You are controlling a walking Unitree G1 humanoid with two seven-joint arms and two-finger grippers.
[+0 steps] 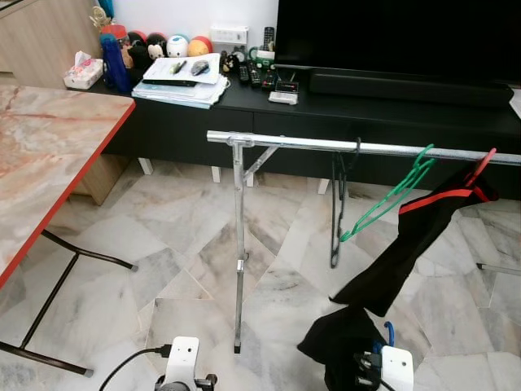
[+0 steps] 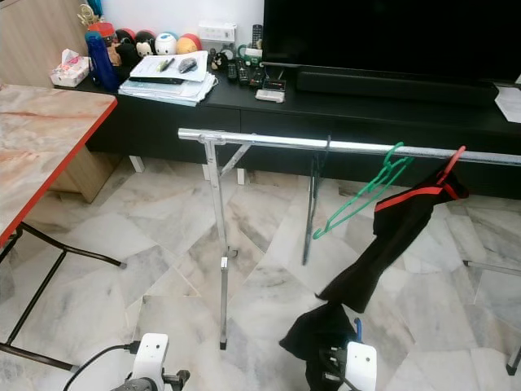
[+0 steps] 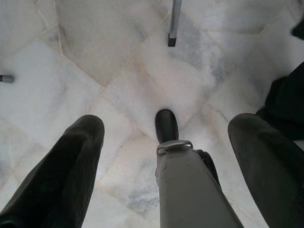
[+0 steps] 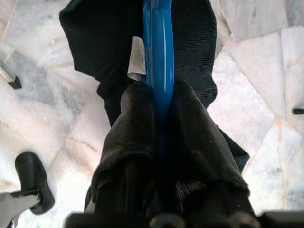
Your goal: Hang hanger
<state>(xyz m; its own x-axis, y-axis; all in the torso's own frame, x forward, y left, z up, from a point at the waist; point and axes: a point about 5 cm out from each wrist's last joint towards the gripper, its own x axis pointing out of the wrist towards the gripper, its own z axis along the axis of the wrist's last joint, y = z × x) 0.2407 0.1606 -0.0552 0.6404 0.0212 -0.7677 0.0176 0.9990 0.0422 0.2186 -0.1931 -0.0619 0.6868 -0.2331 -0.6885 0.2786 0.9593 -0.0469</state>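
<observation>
The right end effector (image 4: pixel 159 123) was clenched on the blue hanger (image 4: pixel 158 57) with its black garment (image 1: pixel 342 342) low by the floor, so it should rise above the rail (image 1: pixel 326 145), the left end effector (image 3: pixel 166 156) released.

Right gripper (image 4: pixel 159 118) lowered near the marble floor (image 3: pixel 142 85), both long black fingers (image 4: pixel 133 137) pressed tight against a glossy blue plastic hanger (image 4: pixel 159 57), one finger on each side of its bar. White wrist block of right arm (image 1: pixel 396 368) low over the floor, at the near right. Left gripper (image 3: pixel 164 156) also hanging low over the same floor, two black fingers (image 3: pixel 71 161) spread wide apart, holding nothing. White wrist block of left arm (image 1: pixel 181 358) at the near left, above the floor. One grey leg with black foot (image 3: pixel 166 126) standing on the floor between the left fingers.
</observation>
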